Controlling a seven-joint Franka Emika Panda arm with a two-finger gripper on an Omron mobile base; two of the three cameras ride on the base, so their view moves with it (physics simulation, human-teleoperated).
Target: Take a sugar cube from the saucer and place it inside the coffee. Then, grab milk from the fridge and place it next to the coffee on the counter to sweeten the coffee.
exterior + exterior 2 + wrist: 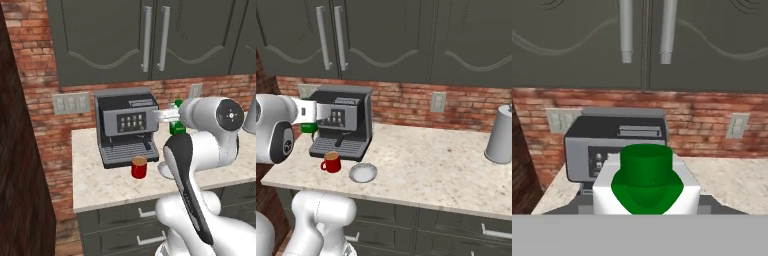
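The milk (646, 182), a white carton with green top, sits close in front of the hand camera and hides the fingertips. My gripper (172, 120) is shut on the milk (177, 126), holding it in the air above the counter (107, 187), to the right of the coffee machine's front. From the right base view the gripper (308, 119) hangs above and left of the red coffee mug (331, 162). The mug (139, 167) stands before the machine. The light-grey saucer (363, 173) lies just right of the mug. No sugar cube can be made out. The fridge is out of view.
A grey-black coffee machine (343, 122) stands against the brick wall. A grey metal canister (501, 135) is at the counter's far right. Dark green wall cabinets (150, 35) hang overhead. A dark wooden panel (20, 175) bounds the counter's left end.
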